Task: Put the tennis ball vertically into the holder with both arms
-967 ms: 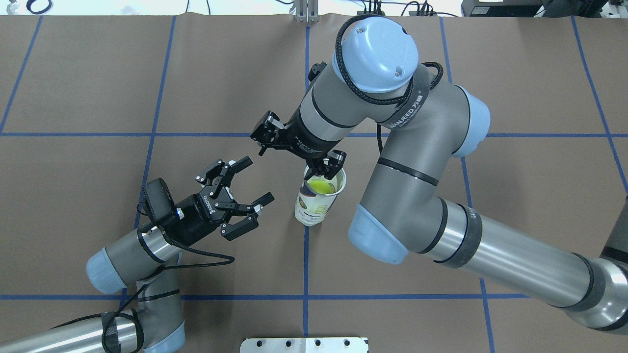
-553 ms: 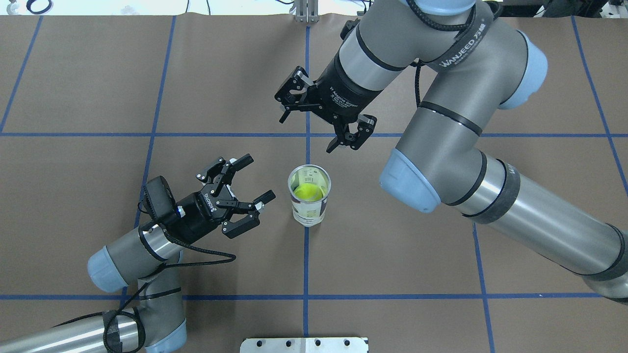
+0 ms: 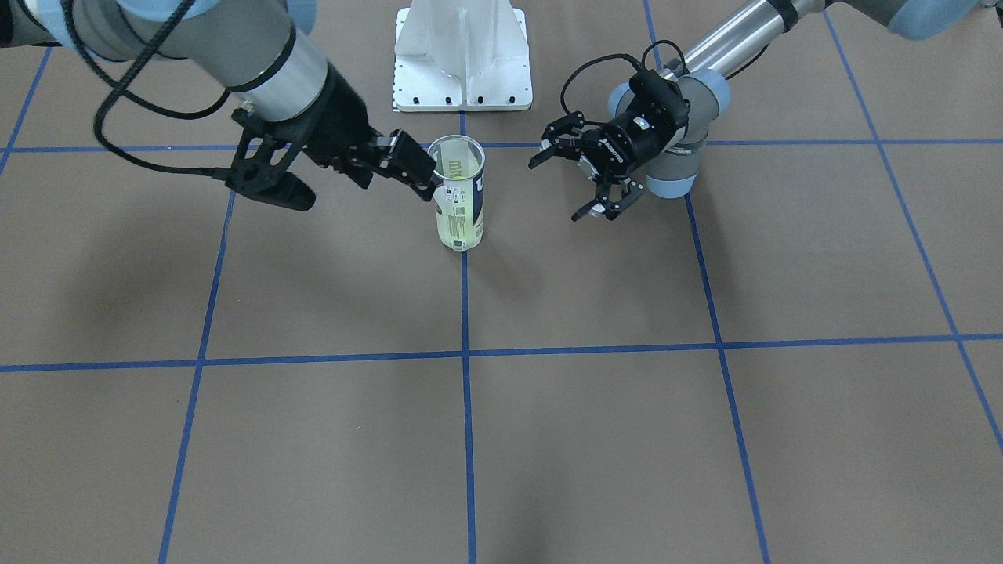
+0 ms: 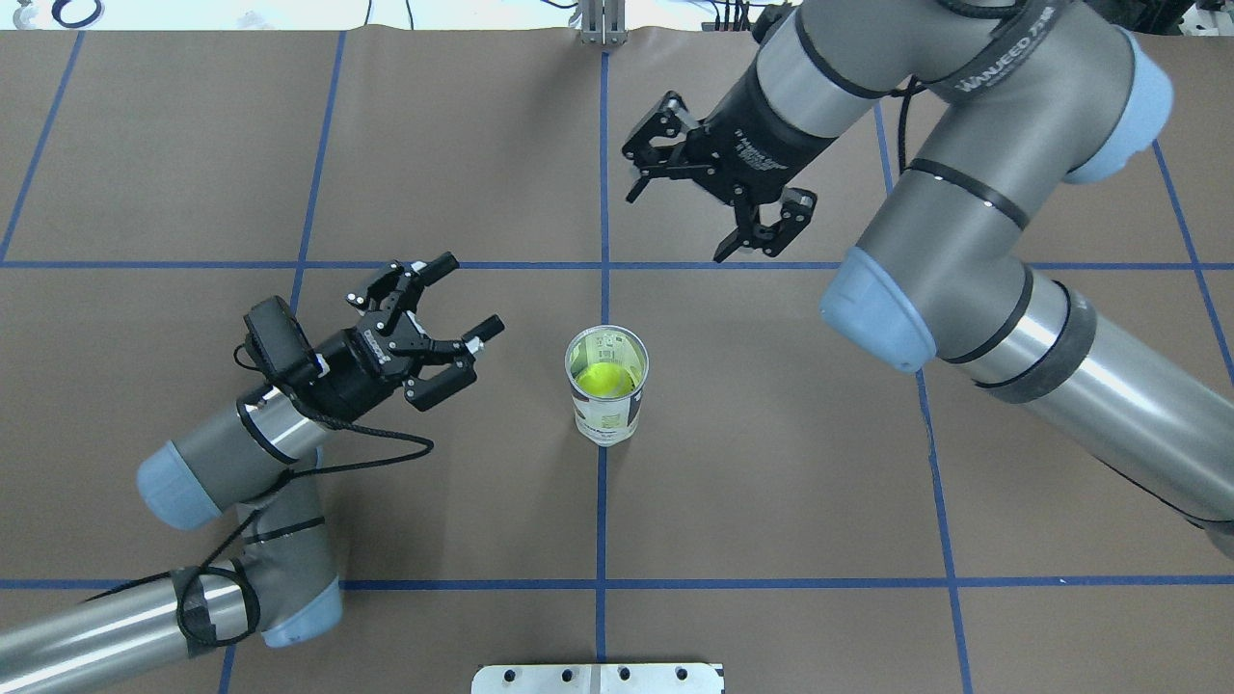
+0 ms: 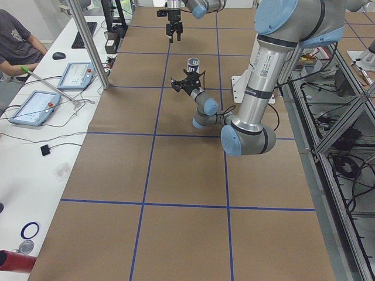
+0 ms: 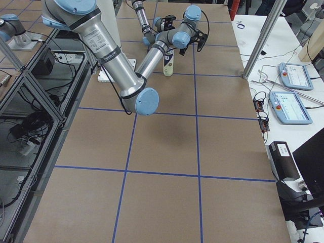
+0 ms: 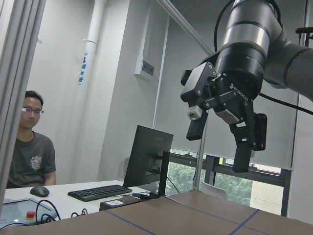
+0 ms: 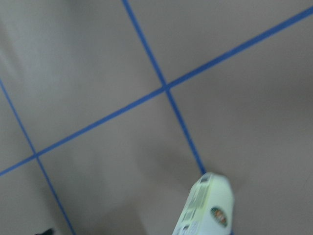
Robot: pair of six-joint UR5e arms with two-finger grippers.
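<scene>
one strap (image 4: 998, 48) reads wanjeed — right pincer (image 7: 216, 149) reads robotiq.

The overhead camera is looking down from the robot's edge of the table (image 4: 193, 145) and the front one is facing it from the operators' edge, both sharing the holder (image 4: 605, 416) at mid-table. Two distant cameras are looking along the table from its ends, while the wrist cameras are sitting closest, the right one aiming down at the holder.
</scene>
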